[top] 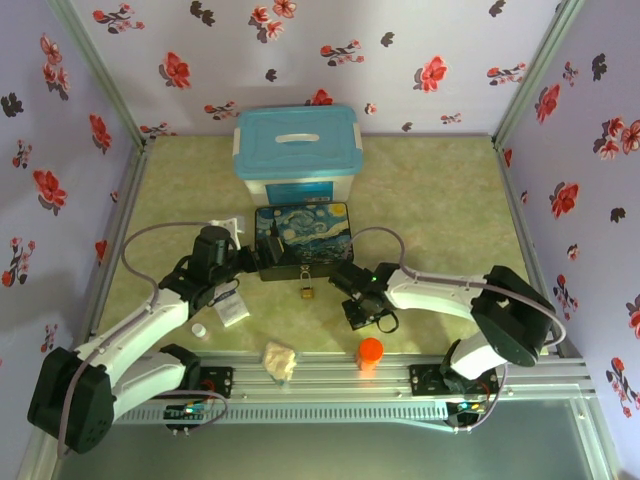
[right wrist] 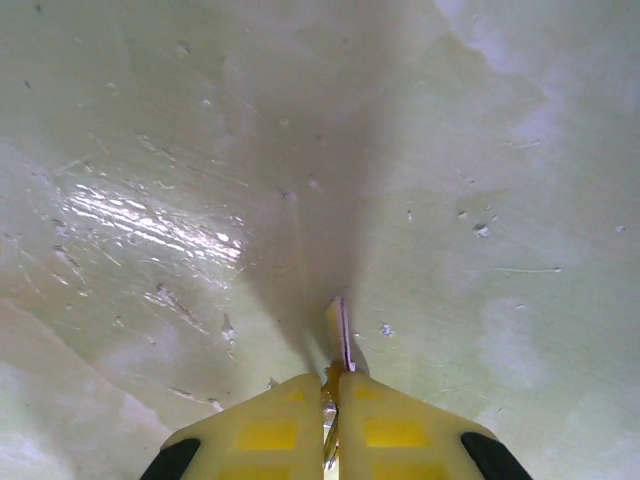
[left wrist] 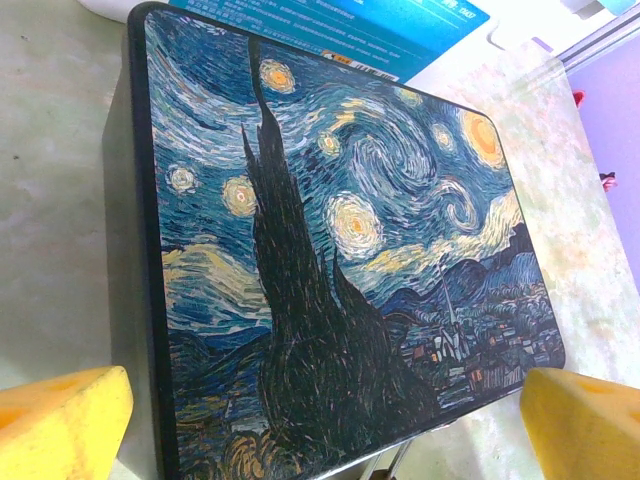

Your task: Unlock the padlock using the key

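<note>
The right hand point(right wrist: 335, 390) is pinched tight on the key point(right wrist: 342, 335), its blade jutting toward 12 o'clock over bare tabletop point(right wrist: 480, 150). Seen from above, the padlock point(top: 306, 291) lies near, at that hand's 9 o'clock, at the painted box's point(top: 302, 235) front edge; the left hand point(left wrist: 320, 425) gapes wide, holding nothing

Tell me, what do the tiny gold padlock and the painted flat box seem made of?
The tiny brass-gold padlock: likely brass, going by its yellow metallic colour, though it is too small to be sure. The flat box printed with a starry night painting: possibly tin, with a smooth, slightly glossy printed lid and a dark rounded rim; the look leaves that open.
</note>
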Tool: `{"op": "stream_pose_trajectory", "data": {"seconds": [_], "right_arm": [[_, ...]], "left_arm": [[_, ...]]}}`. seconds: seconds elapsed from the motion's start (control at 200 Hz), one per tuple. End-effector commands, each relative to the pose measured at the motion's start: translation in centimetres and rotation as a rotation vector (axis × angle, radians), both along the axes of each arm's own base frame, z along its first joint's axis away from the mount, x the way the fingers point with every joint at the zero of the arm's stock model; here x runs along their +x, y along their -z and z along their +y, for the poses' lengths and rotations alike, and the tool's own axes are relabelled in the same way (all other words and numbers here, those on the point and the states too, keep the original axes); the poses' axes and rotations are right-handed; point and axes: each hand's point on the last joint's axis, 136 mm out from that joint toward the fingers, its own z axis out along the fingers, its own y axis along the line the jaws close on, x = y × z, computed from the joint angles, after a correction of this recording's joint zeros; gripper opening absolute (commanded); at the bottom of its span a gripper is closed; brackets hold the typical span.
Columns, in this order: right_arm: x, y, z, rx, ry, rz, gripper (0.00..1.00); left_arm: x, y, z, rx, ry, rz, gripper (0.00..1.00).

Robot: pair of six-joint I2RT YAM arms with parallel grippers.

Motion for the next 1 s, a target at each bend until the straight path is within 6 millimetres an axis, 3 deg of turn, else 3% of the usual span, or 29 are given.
{"op": "stream_pose_trajectory", "data": {"seconds": [0.0, 0.505, 0.805, 0.895, 0.995], "right_arm": [[-0.2, 0.8, -1.1, -0.033, -0.057, -0.024, 0.00], [2.0, -2.0, 0.2, 0.166, -0.040, -0.127, 0.00], [3.0, -3.1, 0.9, 0.215, -0.044, -0.169, 0.00], [3.3, -3.3, 1.3, 0.236, -0.043, -0.185, 0.00], [3.9, -5.3, 2.8, 0.334, -0.044, -0.233, 0.00]], "left_arm": [[0.4, -0.6, -0.1, 0.002, -0.002, -0.038, 1.00], [0.6, -2.4, -0.4, -0.048, 0.001, -0.093, 1.00], [0.6, -2.7, -2.3, -0.152, 0.052, -0.067, 0.96], [0.5, -2.6, -2.6, -0.159, 0.064, -0.064, 0.92], [0.2, -3.0, -4.1, -0.214, 0.109, -0.045, 0.83]]}}
